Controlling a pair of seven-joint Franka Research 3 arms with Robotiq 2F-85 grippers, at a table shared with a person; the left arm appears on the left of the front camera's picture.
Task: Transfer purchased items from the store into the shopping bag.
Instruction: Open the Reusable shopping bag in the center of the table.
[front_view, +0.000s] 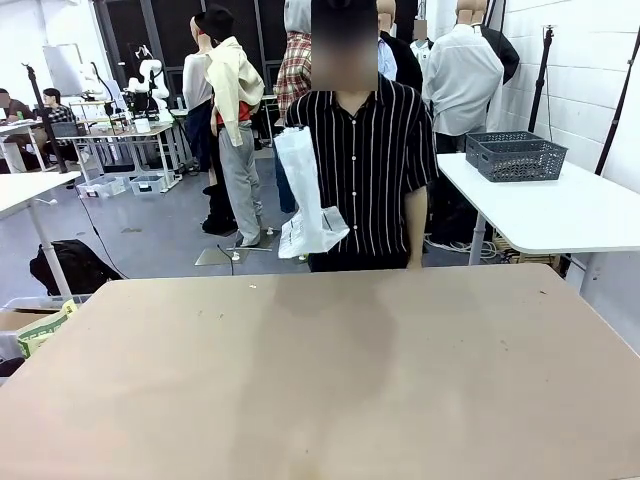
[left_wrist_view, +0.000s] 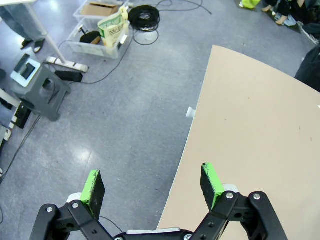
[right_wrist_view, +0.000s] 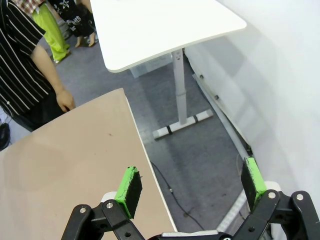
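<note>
across the table from you, the shopping bag hangs beside the person at the far edge, held clear of the tabletop. its long axis is upright, top end up and the lower end kinked toward the right. it lies a little to the robot's left of centre, so judge the left gripper nearer than the right gripper; both are spread wide and empty over the table's side edges, well apart from the bag.
</note>
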